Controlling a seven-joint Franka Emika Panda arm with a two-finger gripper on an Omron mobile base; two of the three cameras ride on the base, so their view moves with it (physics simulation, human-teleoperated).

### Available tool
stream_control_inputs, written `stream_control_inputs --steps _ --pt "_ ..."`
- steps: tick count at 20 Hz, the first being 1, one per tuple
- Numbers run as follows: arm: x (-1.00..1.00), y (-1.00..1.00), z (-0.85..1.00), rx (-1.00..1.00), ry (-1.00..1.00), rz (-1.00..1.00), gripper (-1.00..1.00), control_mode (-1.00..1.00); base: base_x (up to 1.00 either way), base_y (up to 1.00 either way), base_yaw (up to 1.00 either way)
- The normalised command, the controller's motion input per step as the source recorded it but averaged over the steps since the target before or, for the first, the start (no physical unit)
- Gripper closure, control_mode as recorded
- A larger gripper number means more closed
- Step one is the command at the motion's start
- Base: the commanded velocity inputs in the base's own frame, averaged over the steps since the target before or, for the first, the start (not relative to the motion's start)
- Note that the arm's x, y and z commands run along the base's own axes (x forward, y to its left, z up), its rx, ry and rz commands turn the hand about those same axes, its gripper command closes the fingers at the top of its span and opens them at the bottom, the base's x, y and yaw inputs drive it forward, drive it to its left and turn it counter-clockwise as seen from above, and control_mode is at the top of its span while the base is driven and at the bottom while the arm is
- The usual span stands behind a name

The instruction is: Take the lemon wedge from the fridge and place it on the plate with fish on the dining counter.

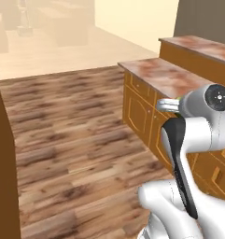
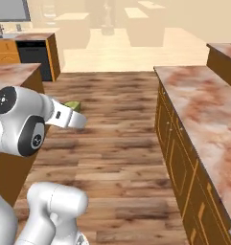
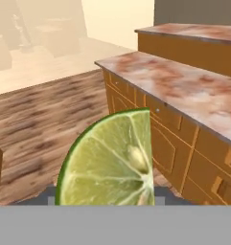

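Closest in, at the bottom centre of the hand view, the lemon wedge (image 3: 112, 162) sits clamped in the gripper (image 3: 105, 198), its cut face with pale membranes and a seed turned toward the camera and its green rind arching along the upper left. The jaws stand partly closed, gripping the wedge. In the right base view a sliver of the same yellow-green shows at centre left, just past the white hand; in the left base view a hint of green peeks at centre right beside the wrist (too small there to be sure of its outline).

The wedge looks light and soft, with a wet, slippery cut face and a firmer rind; it probably holds best pinched across rind and flesh with a modest squeeze, since a hard one would crush it.

Beyond the wedge, wood-plank floor (image 3: 35, 124) fills the left of the hand view. To the right, a counter with a reddish-brown and cream marbled top (image 3: 184, 86) runs over orange cabinet fronts, and a second marbled surface (image 3: 198, 33) sits higher at the upper right. No plate or other container is identifiable from these angles.
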Motion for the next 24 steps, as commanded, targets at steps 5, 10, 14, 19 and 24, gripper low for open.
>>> stream_control_inputs --steps 5,10,14,19,24 --pt "0.00 0.00 0.00 0.00 0.00 0.00 1.00 1.00 1.00 -0.25 0.31" --pt "0.00 0.00 0.00 0.00 0.00 0.00 1.00 1.00 1.00 -0.11 0.22" --pt "0.00 0.00 0.00 0.00 0.00 0.00 1.00 1.00 1.00 -0.02 0.13" --pt "0.00 0.00 0.00 0.00 0.00 0.00 1.00 1.00 1.00 -0.23 0.01" --pt "0.00 0.00 0.00 0.00 0.00 0.00 1.00 1.00 1.00 -0.41 -0.03"
